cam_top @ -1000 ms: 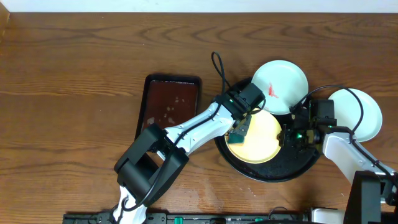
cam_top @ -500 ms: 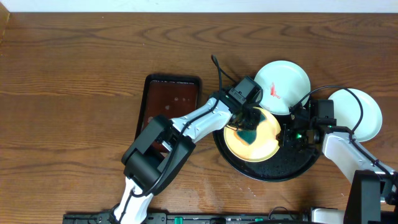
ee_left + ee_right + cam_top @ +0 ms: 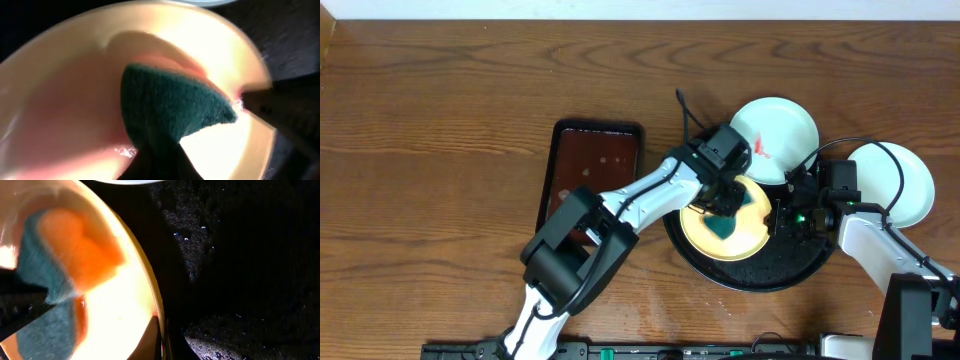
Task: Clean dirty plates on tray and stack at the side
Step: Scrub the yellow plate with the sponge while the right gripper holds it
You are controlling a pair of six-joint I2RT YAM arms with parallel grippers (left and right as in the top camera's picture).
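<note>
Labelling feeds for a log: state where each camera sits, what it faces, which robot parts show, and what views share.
Overhead: above the table, facing down; both arms, black tray.
Left wrist: on the left arm, facing the green sponge pressed on the pale yellow plate; left claw dark at bottom.
Right wrist: low over the tray, facing that plate's rim; right claw seems to pinch it.
Shared: all three show plate and sponge.

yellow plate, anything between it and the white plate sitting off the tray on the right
Only the right end effector at the yellow plate's right rim, its arm behind it, and the tray's raised rim. A sponge also sits on the plate.
</note>
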